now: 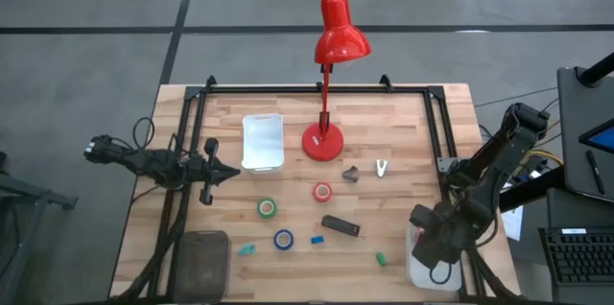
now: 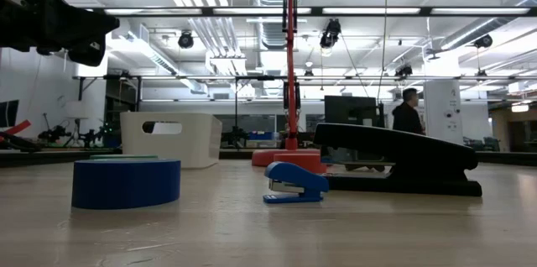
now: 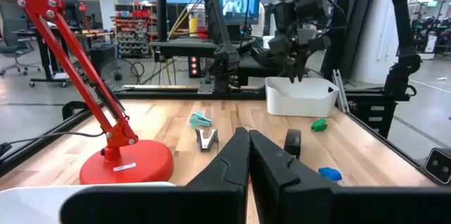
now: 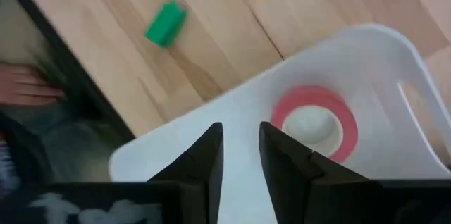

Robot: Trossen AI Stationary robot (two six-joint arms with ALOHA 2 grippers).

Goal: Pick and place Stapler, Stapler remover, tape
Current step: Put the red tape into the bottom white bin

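Observation:
The black stapler (image 1: pixel 340 225) lies flat on the wooden table, near the middle. Green tape (image 1: pixel 267 208), red tape (image 1: pixel 321 192) and blue tape (image 1: pixel 283 239) lie flat around it. A dark stapler remover (image 1: pixel 351 175) and a pale one (image 1: pixel 381 167) lie near the lamp base. A pink-red tape roll (image 4: pixel 315 124) lies flat in the white bin (image 4: pixel 394 69) at the near right. My right gripper (image 4: pixel 240 150) hangs above that bin, pointing steeply down, open with nothing between its fingers. My left gripper (image 3: pixel 248 150) stays level at the table's left side, shut and holding nothing.
A red desk lamp (image 1: pixel 324 140) stands at the far middle, with a second white bin (image 1: pixel 262 141) to its left. Small blue (image 1: pixel 317 240) and green (image 1: pixel 381 259) staplers and a teal stapler remover lie near the front. A dark tray (image 1: pixel 200 259) sits at the near left. A person's hand (image 4: pixel 25 86) shows beyond the table edge.

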